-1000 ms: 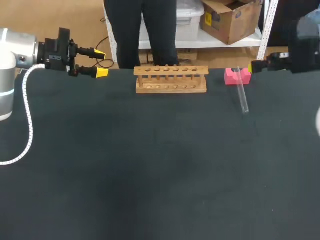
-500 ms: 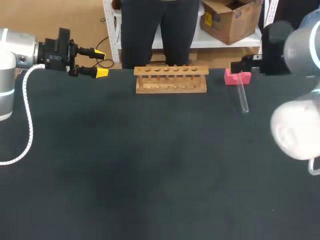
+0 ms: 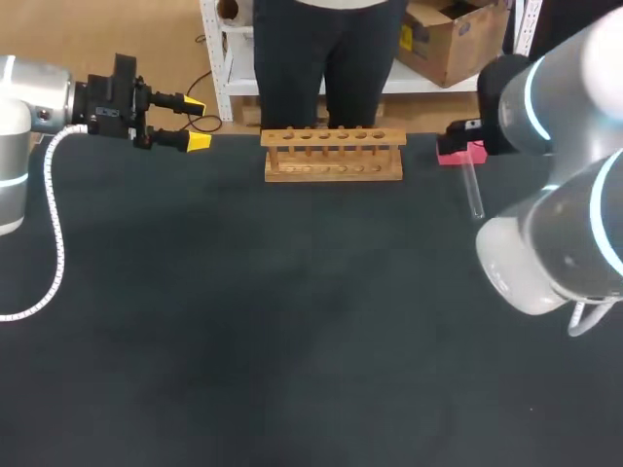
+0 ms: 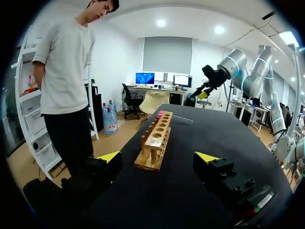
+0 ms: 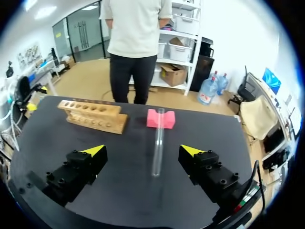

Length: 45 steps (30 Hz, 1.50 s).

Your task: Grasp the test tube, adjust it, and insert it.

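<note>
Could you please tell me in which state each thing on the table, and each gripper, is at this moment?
test tube: lying on the table, far end resting on the pink block, not held
pink block: on the table, bearing the tube's end
wooden rack: standing upright, all holes empty
left gripper: open, holding nothing
right gripper: open, holding nothing, tube ahead of it untouched

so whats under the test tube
The test tube rests its far end on the pink block; its near end lies on the black table. In the head view my right arm covers part of the block.
</note>
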Motion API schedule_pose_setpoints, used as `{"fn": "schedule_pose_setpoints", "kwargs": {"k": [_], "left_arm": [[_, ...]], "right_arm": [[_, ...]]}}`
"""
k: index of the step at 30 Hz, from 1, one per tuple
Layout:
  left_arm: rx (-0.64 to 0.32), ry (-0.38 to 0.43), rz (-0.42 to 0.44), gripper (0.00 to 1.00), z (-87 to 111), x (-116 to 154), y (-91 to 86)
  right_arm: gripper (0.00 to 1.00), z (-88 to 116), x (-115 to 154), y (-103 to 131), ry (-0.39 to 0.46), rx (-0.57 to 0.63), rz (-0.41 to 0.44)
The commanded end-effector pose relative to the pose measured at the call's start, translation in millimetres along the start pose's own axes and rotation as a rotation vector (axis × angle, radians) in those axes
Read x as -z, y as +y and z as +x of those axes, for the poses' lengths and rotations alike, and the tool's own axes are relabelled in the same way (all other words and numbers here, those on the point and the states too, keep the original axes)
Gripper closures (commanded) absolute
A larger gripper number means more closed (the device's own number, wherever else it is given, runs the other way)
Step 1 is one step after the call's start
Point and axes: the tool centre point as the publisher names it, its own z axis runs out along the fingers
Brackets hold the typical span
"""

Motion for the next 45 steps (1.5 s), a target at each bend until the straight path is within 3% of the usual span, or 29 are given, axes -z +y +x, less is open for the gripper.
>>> {"fn": "schedule_pose_setpoints", "kwargs": {"k": [1, 9, 13, 25, 45], "left_arm": [[-0.001, 0.000, -0.001, 0.00, 0.3, 0, -0.2], [-0.001, 0.000, -0.001, 0.00, 0.3, 0, -0.2], [-0.001, 0.000, -0.001, 0.00, 0.3, 0, -0.2], [-0.001, 0.000, -0.001, 0.00, 0.3, 0, -0.2], [-0.001, 0.000, -0.001, 0.00, 0.3, 0, -0.2]], "right_arm": [[0.00, -1, -20, -5, -0.004, 0.005, 0.389], [0.00, 0, -42, -17, -0.009, 0.023, 0.278], [0.00, 5, -52, -25, 0.003, 0.003, 0.171], [0.00, 19, -80, -35, 0.048, 0.006, 0.037], [0.00, 14, -125, -36, 0.078, 0.032, -0.045]]}}
